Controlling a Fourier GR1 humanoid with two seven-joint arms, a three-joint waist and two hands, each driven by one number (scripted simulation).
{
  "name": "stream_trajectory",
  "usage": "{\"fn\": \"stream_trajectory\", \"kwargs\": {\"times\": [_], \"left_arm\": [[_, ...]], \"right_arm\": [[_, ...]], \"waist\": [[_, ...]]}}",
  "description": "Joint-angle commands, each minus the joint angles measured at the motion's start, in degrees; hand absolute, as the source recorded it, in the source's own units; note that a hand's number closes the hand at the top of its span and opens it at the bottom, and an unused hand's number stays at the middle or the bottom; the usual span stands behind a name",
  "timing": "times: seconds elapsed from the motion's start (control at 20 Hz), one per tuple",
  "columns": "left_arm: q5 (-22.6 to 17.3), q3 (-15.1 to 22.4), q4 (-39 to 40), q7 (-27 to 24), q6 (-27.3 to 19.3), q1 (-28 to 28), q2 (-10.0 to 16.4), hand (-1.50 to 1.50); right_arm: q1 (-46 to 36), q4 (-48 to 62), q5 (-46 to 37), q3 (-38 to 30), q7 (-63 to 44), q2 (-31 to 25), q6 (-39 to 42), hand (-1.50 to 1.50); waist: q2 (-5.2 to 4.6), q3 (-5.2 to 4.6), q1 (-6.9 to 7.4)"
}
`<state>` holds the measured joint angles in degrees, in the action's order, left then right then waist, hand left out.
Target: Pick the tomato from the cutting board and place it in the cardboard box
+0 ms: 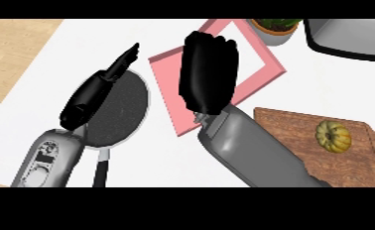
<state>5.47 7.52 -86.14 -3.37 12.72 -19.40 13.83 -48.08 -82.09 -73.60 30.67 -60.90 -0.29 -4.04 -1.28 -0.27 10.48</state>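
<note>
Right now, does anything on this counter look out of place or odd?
One thing: the round item on the cutting board is yellow-green and ribbed, more like a small squash than a tomato. The pink box lies turned at an angle under the right hand. Nothing looks spilled or broken.

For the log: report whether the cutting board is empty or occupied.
Occupied: one round, ribbed yellow-green fruit lies on the board, toward its right side.
</note>
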Motion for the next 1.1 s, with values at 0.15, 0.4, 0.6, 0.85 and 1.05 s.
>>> {"fn": "stream_trajectory", "kwargs": {"times": [0.15, 0.4, 0.6, 0.85, 1.05], "left_arm": [[-0.42, -0.95, 0.28, 0.95, 0.04, -1.20, 0.15, 0.00], [1.83, -0.32, 1.67, 0.75, -2.48, -1.41, -1.28, 0.00], [-0.03, -1.73, 0.17, 0.99, -0.71, 0.27, 0.30, 0.00], [0.93, -2.11, 1.50, -1.01, -1.46, 1.89, 0.30, 0.00], [0.67, -3.75, 1.75, -3.27, -1.59, 3.40, 1.24, 0.00]], "right_arm": [[-13.09, 13.02, 2.88, -3.43, -13.80, 0.26, -3.24, 1.50], [-19.62, 24.16, 12.49, -6.37, -10.90, 0.26, 2.03, 1.50], [-17.73, 28.91, 23.25, -8.52, -10.70, 0.26, 2.34, 1.50], [-20.31, 35.81, 33.50, -6.37, -6.91, 0.26, 3.58, 1.50], [-20.53, 41.02, 39.50, -6.61, -6.61, 0.26, 4.55, 1.50]], "waist": [[0.06, 0.01, -1.05], [-0.09, 0.05, -2.89], [0.16, 0.13, -2.69], [0.30, 0.13, -4.66], [0.24, 0.11, -5.27]]}}
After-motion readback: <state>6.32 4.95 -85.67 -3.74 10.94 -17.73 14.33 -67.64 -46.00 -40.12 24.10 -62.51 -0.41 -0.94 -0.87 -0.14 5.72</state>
